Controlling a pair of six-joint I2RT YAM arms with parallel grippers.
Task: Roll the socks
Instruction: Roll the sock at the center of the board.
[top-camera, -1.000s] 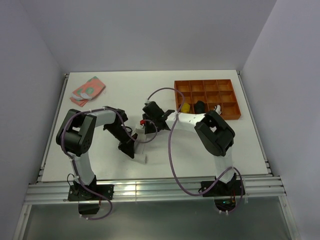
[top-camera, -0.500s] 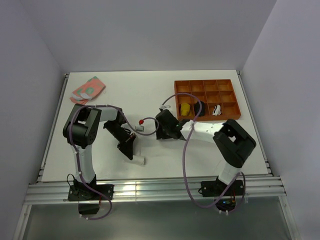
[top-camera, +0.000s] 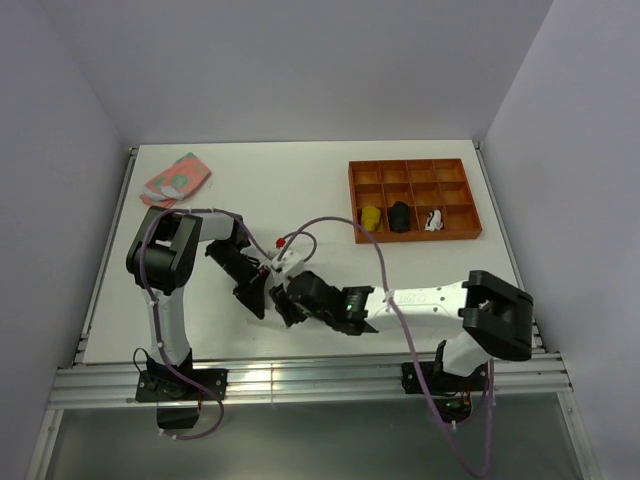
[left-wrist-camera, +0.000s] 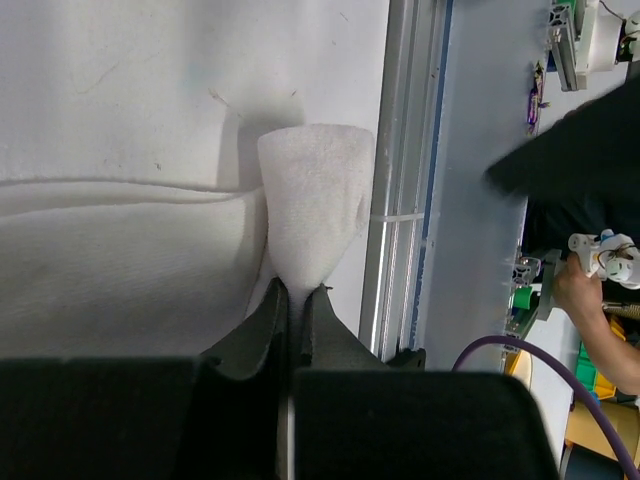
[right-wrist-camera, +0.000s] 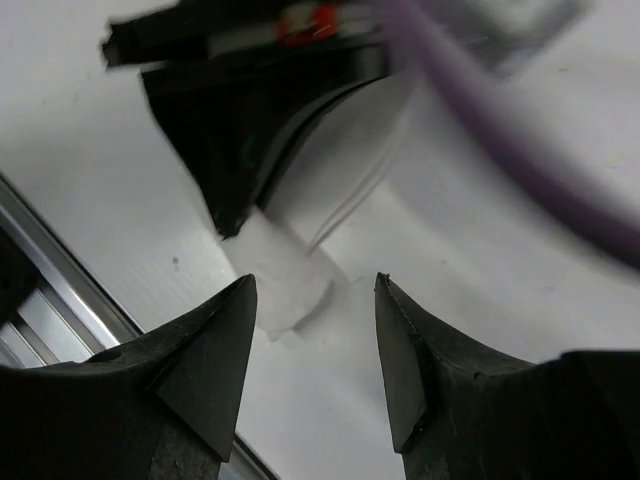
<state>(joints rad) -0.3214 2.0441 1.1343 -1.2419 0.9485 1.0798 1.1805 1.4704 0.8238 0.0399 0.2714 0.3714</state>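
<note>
A plain white sock (left-wrist-camera: 120, 260) lies flat on the table. One end of it is folded up into a rounded flap (left-wrist-camera: 310, 190) near the table's front edge. My left gripper (left-wrist-camera: 297, 290) is shut on the base of that flap; it also shows in the top view (top-camera: 256, 298). My right gripper (right-wrist-camera: 315, 282) is open and empty, hovering just above the same sock end (right-wrist-camera: 285, 285), right next to the left gripper (right-wrist-camera: 250, 130). In the top view the right gripper (top-camera: 286, 306) covers the sock. No striped sock shows.
An orange compartment tray (top-camera: 470, 228) stands at the back right with a yellow, a black and a white item in it. A pink and green cloth (top-camera: 175, 178) lies at the back left. The table's metal front rail (left-wrist-camera: 405, 150) runs close beside the sock end.
My right arm has swung from near the tray down toward the front edge, and its open gripper now sits by the left gripper. The left gripper has stayed shut on the sock.
</note>
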